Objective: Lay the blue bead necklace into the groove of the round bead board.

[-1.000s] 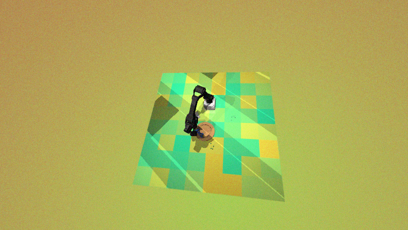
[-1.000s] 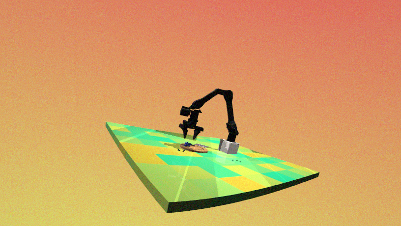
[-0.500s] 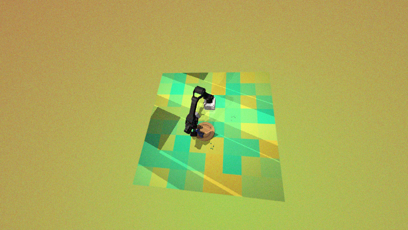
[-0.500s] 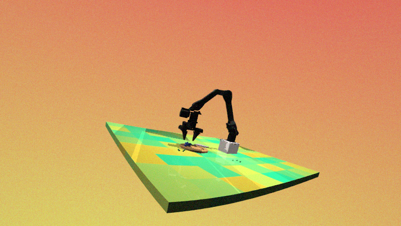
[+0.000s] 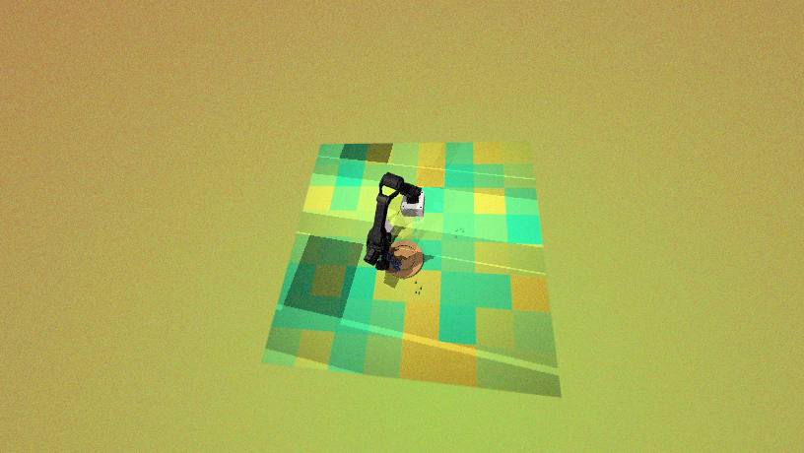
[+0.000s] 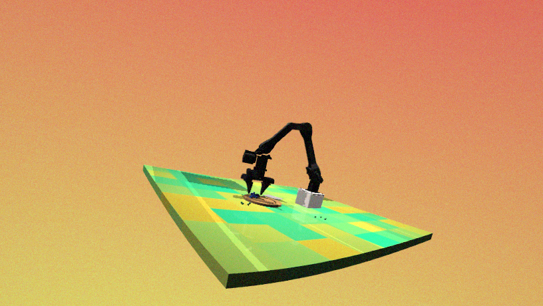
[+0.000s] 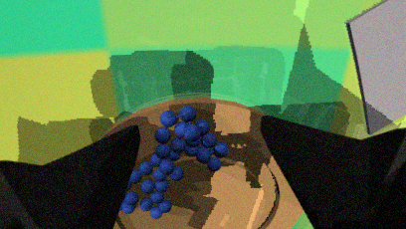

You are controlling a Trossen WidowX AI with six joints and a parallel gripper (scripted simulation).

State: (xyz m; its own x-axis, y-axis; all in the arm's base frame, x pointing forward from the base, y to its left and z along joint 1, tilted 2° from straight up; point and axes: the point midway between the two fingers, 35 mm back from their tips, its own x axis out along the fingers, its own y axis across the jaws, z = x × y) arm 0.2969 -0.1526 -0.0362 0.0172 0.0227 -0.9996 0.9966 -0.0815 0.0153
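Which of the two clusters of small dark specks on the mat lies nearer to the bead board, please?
The cluster just below the round bead board in the top view; the other cluster lies farther away, up and to the right.

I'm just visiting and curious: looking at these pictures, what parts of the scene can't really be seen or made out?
- Wrist view: the near part of the round bead board is cut off by the bottom edge and covered by the dark fingers of the open claw.
- Wrist view: whether the blue bead necklace lies in the groove is unclear; the beads are bunched up.
- Top view: the necklace is too small to make out.
- Exterior view: tiny dark specks on the table, too small to identify.
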